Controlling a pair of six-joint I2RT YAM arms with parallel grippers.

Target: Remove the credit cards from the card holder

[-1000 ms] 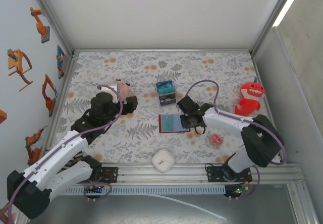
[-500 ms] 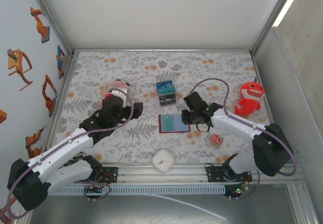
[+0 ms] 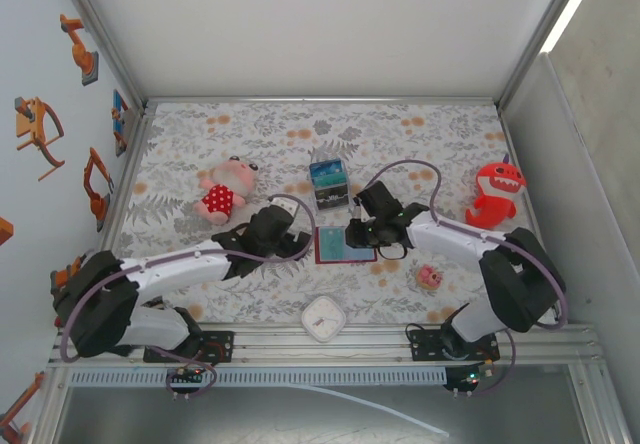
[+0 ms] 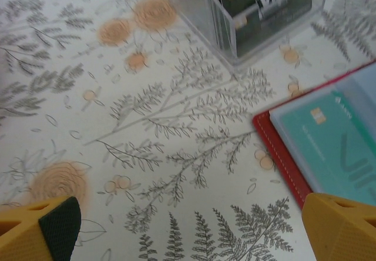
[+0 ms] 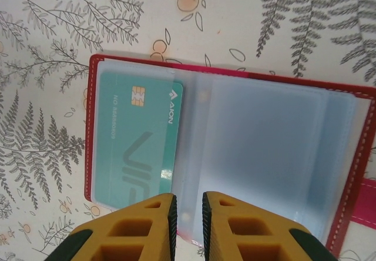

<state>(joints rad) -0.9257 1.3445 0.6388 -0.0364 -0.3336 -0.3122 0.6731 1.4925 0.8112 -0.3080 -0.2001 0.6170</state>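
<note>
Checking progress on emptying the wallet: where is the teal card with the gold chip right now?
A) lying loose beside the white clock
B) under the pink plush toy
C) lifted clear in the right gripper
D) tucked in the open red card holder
D: the teal card lies flat under a clear sleeve in one half of the opened card holder.

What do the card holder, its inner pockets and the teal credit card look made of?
Card holder: red leather or leatherette, matte, stitched edge. Pockets: translucent soft plastic, likely; card shows through. Credit card: smooth printed plastic, apparently, with metallic chip.
</note>
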